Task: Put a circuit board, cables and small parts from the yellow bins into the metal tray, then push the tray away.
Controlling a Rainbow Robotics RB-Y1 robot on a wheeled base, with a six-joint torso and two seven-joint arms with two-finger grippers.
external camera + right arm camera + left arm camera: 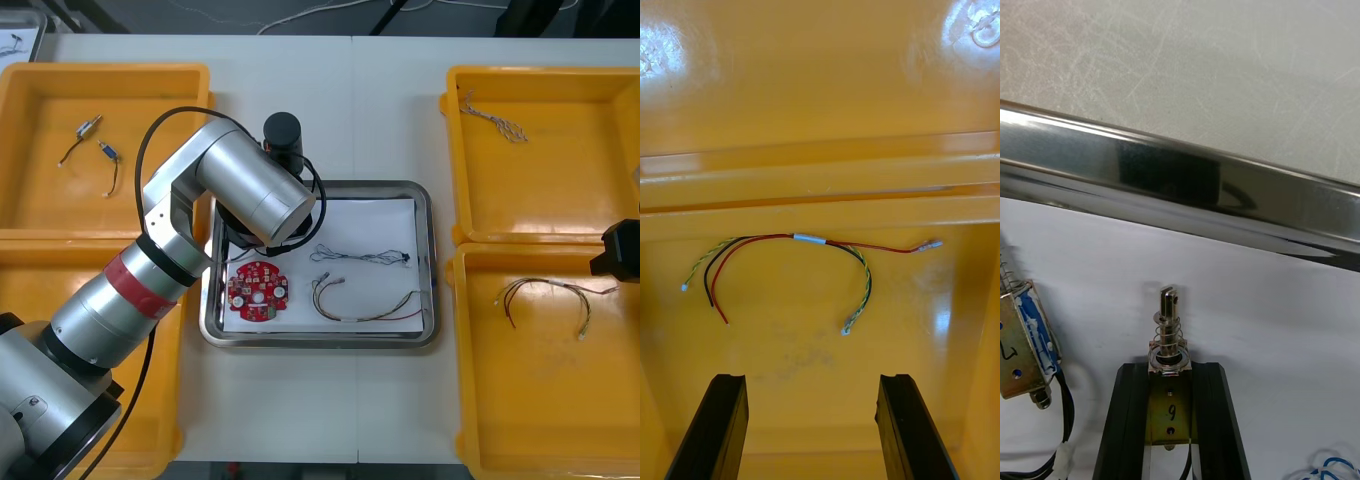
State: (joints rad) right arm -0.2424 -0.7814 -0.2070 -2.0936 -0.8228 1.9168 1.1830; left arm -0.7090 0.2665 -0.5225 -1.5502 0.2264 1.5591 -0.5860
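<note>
My left arm [240, 185] reaches over the far left corner of the metal tray [430, 260], which is white inside. In the left wrist view my left gripper [1169, 369] is shut on a small metal part [1168, 330] with a spring, low over the white lining near the tray's shiny rim [1187, 187]. A second small metal part [1021, 349] lies beside it. In the tray lie a red circuit board [258, 290], a blue and white cable [365, 256] and a red and yellow cable [365, 308]. My right gripper [811, 384] is open above a red and yellow cable [809, 240] in the near right bin [540, 400].
The far left yellow bin [40, 200] holds two small metal parts [88, 127]. A twisted cable [495, 120] lies in the far right bin [590, 200]. A blue and white cable [1330, 469] shows by my left fingers. Bare table lies beyond the tray.
</note>
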